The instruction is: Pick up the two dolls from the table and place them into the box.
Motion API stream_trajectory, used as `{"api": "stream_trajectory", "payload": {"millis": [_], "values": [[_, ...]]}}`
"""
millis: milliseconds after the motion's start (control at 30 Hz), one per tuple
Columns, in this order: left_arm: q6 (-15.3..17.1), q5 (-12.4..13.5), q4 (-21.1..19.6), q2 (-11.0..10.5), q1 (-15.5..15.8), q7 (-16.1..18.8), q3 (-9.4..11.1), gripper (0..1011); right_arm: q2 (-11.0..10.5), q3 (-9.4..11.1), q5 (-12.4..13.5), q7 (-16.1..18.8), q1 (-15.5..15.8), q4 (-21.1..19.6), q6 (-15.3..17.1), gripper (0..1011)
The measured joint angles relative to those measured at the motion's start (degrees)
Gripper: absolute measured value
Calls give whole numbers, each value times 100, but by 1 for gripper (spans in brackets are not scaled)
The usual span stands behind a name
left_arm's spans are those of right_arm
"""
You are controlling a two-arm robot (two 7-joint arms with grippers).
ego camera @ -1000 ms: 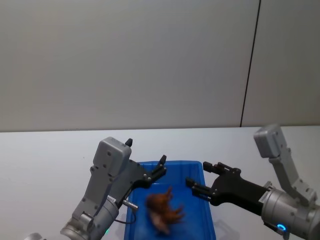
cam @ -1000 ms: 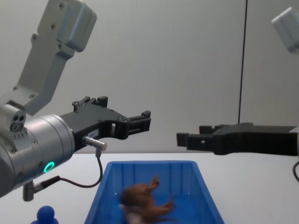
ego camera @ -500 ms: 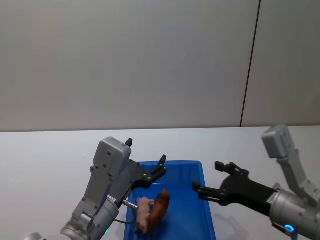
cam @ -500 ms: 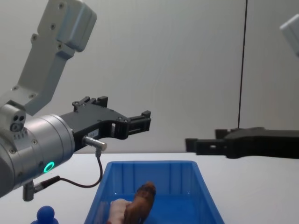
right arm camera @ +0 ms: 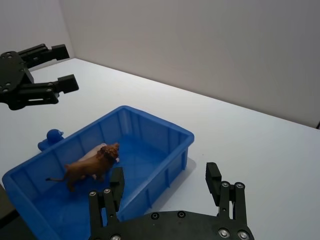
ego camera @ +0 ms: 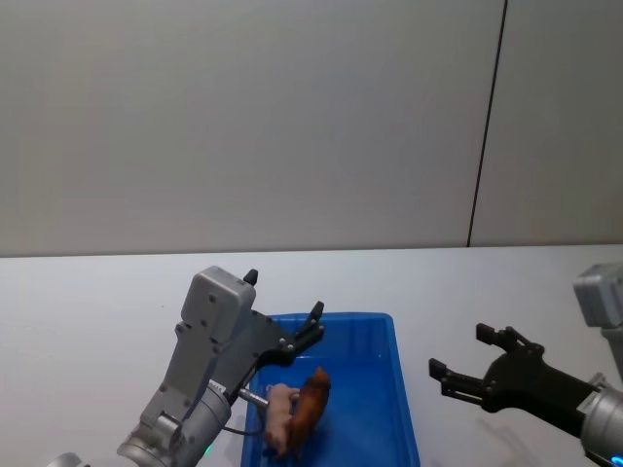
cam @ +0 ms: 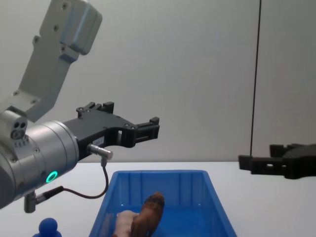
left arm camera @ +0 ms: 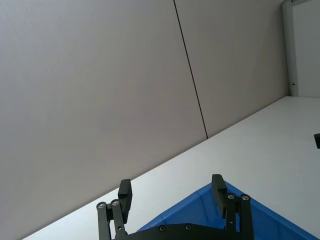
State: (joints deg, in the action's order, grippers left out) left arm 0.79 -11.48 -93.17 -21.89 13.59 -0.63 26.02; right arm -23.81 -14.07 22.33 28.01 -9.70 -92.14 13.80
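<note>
1. One box [ego camera: 378,384]: a bright blue bin on the white table [ego camera: 88,292], in front of the robot between its two arms.
2. Three toy figures counted.
   - Two are inside the bin: a brown maned lion [ego camera: 310,413] standing on the floor, and a pale pink pig [ego camera: 279,413] close against its left flank.
   - The third, a dark blue round-headed figure [cam: 48,227], stands on the table just outside the bin's left wall.
3. Left gripper [ego camera: 317,322]: raised above the bin's far left corner, fingers spread wide, nothing between them. Its arm covers the bin's left wall in the head view, and a thin cable [cam: 101,185] loops under the wrist.
4. Right gripper [ego camera: 459,350]: over bare table to the right of the bin, well apart from it, fingers wide, empty.
5. Behind: a grey wall [ego camera: 243,117] with one dark vertical seam [ego camera: 487,126].
</note>
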Motion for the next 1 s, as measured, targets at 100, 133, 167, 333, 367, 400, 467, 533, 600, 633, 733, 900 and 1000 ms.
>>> {"api": "stream_trajectory", "payload": {"millis": [100,133,167,333,367,400,467,533,600,633,733,900,1000], "values": [[4,11,0,0,-5,0,-2,1002,-52,26,23,-27,45,-20,-32,1001],[18,26,-5,-4,-11,0,-5,1002,-82,42,37,-44,73,-30,-50,1001],[25,35,-9,-8,-14,1,-6,1002,-94,49,43,-51,85,-35,-57,1001],[118,108,-88,-66,-70,76,-26,1002,-155,84,72,-87,145,-61,-99,1001],[118,108,-88,-66,-70,76,-26,1002,-171,92,80,-95,162,-67,-109,1001],[150,121,-126,-99,-101,110,-37,1002,-177,96,82,-98,166,-68,-113,1001],[214,140,-184,-150,-153,176,-58,1002,-198,108,92,-109,186,-78,-128,1001],[264,144,-234,-200,-201,227,-77,1002,-215,117,101,-119,201,-85,-139,1001],[324,144,-300,-271,-269,288,-105,1002,-224,123,105,-123,210,-88,-145,1001],[353,142,-323,-298,-294,320,-115,1002,-229,124,107,-125,215,-89,-147,1001],[438,118,-418,-417,-411,421,-160,1002,-243,130,114,-133,229,-94,-156,1001],[563,27,-525,-604,-594,584,-234,1002,-262,143,123,-142,247,-102,-169,1001],[615,-46,-567,-721,-720,673,-282,1002,-269,146,126,-147,254,-104,-174,1001]]}}
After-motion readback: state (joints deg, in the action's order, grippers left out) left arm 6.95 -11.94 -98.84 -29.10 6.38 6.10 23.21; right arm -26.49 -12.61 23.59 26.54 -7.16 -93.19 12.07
